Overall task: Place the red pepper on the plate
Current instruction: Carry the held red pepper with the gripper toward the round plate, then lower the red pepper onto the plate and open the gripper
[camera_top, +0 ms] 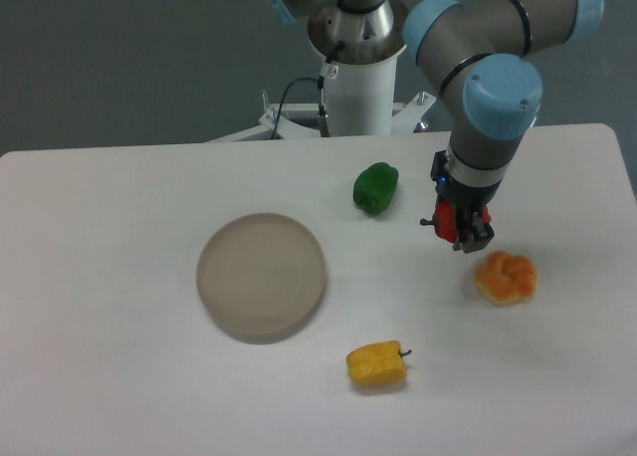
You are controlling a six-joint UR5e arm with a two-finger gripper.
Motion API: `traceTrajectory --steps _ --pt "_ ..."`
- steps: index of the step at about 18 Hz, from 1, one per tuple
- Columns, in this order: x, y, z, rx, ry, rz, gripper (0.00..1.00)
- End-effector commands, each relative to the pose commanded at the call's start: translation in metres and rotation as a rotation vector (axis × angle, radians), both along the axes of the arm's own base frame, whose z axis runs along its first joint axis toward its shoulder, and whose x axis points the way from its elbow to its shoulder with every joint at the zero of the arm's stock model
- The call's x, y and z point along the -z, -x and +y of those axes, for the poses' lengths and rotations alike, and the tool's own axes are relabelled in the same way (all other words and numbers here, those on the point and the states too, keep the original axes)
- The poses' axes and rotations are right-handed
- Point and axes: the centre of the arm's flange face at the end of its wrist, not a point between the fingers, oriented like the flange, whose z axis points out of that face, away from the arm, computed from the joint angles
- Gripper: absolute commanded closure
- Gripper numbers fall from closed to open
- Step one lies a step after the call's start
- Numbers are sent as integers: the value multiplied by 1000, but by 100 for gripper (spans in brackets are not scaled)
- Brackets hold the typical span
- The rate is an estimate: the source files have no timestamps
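the end effector (461,227) hangs above the white surface (119,376), its fingers closed around the red pepper (446,220), which shows as a small red shape between the dark fingers, lifted clear just up-left of the orange pepper (506,277). the step in hand looks like the carry: pepper picked, not yet delivered. the plate (261,275) lies well apart to the left, bare. the next move calls for a sideways travel to the left, passing in front of the green pepper (375,188), then a descent over the plate's middle and a release. a yellow pepper (377,364) sits nearer the camera. no brand, label or writing can be read.
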Motion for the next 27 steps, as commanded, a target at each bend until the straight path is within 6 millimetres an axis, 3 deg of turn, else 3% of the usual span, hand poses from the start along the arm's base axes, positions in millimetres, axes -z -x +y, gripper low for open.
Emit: traceTrajectory --steps 4,8,15,17,18,22,26,27 --pt "5 -6 8 5 6 -6 60" --pt "-1 -57 35 17 17 4 60" --pt "28 -200 86 96 39 -40 61" --pt "49 -234 95 86 38 -36 61" --pt "58 -254 112 69 5 -10 60" --pt "108 -278 150 55 -17 4 58" --pt "122 -282 161 69 -14 0 49" --pt "125 -279 166 69 -14 0 41"
